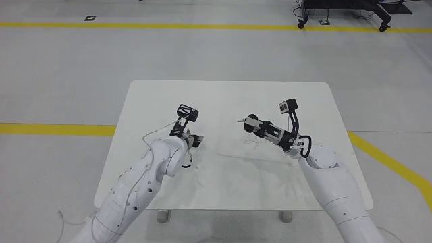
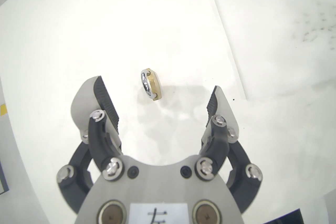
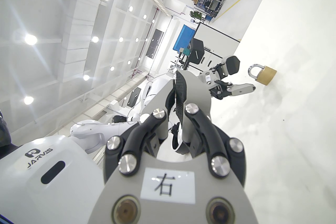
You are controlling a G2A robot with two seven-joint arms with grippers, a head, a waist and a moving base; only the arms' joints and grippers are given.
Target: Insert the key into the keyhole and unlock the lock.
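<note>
— Lock (image 2: 151, 87) first. Where is it?
— On the white tabletop (image 2: 78, 25), toward the left side, far from every edge. It has a gold body and a shiny loop.
— Who is closer?
— The left gripper (image 2: 155, 83). It hangs just in front of the lock and does not touch it. Its fingers are spread wide, and the lock is in line with the gap between them.
— Which way does the lock point?
— Its loop end does not face the left gripper; its width runs away from that gripper. I think the keyhole is at the other end, but I cannot see it. I cannot tell if the lock lies flat or stands on its side.
— And the right gripper (image 3: 179, 80)?
— Well apart from the lock, with its tip turned toward it. Its fingers are pressed together. A thin bit (image 1: 239, 120) pokes out past the tip. Maybe it is the key, but it is too small to tell.
— What next, do you think?
— The left one should close on the lock's body and hold it. Then the keyhole end must face the right gripper. There is open room all round.
</note>
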